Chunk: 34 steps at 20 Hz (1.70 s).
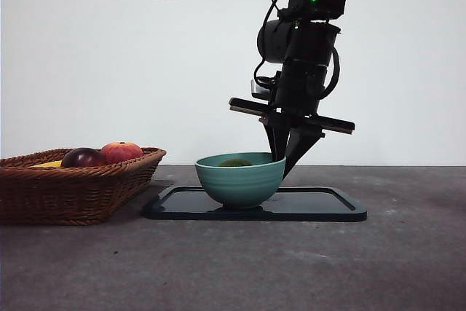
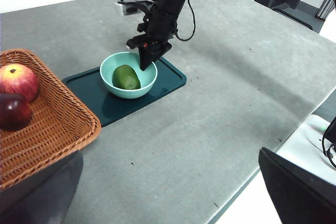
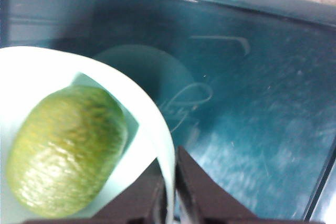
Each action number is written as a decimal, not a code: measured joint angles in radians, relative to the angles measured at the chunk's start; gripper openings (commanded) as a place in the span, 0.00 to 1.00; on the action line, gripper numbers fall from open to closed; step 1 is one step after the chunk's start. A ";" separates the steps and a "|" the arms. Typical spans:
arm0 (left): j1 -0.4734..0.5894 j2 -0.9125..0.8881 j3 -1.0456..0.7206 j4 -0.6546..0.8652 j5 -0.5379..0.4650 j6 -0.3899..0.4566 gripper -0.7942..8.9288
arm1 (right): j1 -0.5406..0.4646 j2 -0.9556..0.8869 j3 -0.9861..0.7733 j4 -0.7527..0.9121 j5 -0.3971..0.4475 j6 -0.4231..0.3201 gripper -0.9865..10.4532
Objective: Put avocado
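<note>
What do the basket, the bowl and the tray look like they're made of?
Basket: woven wicker or rattan, brown, with the weave plainly visible. Bowl: smooth teal with a soft sheen, probably glazed ceramic, possibly plastic. Tray: dark and glossy, showing reflections and fine scratches in the right wrist view, likely plastic or lacquered.

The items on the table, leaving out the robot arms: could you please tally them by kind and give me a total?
Fruit: 3 clearly seen (green oval avocado, red-orange peach, dark maroon round fruit); a yellow item at the basket's edge is unidentifiable
Bowls: 1 (teal bowl)
Trays: 1 (dark flat tray)
Baskets: 1 (brown wicker basket)
Total: 7
</note>
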 measured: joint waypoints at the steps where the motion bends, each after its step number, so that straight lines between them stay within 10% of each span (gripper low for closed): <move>1: 0.000 0.000 0.000 0.000 0.000 0.000 0.66 | -0.002 0.001 0.000 0.007 0.019 0.000 0.09; 4: 0.000 0.000 0.000 -0.002 0.000 0.000 0.66 | -0.002 0.001 0.000 0.021 0.005 0.000 0.12; 11: 0.000 0.000 0.000 -0.064 0.000 0.000 0.66 | -0.029 -0.024 0.030 -0.053 0.028 -0.003 0.58; 20: 0.000 0.000 0.000 -0.075 0.000 0.000 0.66 | 0.103 -0.542 0.029 -0.396 0.397 -0.099 0.58; 34: 0.000 0.000 0.000 -0.071 0.000 0.000 0.66 | 0.438 -1.441 -0.834 -0.120 0.387 0.049 0.58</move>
